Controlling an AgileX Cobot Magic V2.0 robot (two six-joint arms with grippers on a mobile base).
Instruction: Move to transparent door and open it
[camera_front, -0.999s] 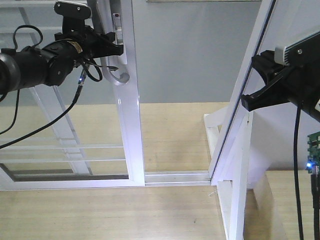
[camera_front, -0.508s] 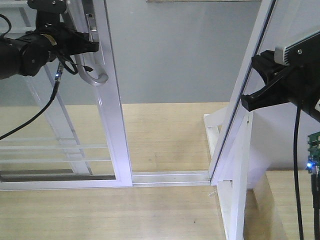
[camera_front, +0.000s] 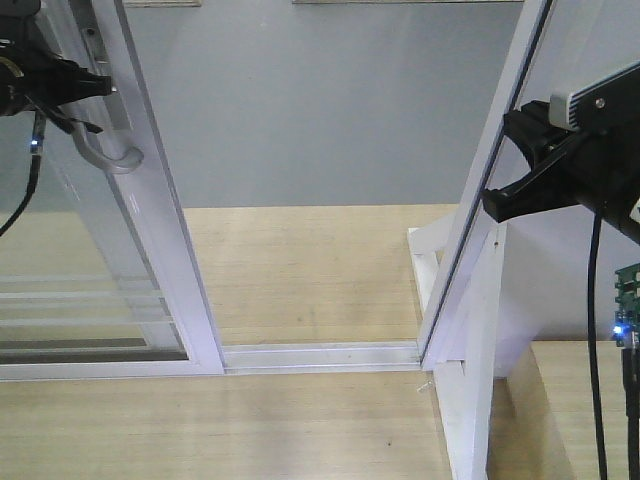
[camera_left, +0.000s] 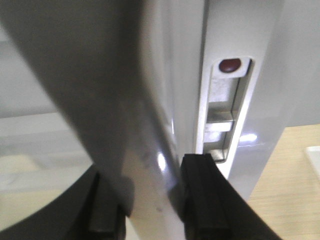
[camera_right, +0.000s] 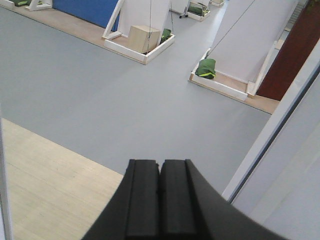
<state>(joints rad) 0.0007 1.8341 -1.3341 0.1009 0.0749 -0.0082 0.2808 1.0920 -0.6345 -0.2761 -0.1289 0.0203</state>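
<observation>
Two end effectors: my left end effector (camera_left: 150, 200) clamps the transparent door's (camera_front: 150, 240) grey handle (camera_front: 110, 158) at far left to slide it; my right end effector (camera_right: 160, 195) hangs closed, idle.

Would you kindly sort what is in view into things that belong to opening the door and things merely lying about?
Belongs to the job:
- transparent door
- grey handle, clamped by the left gripper

Just lying about:
- wooden box
- green bags
- right gripper, shut on nothing
</observation>
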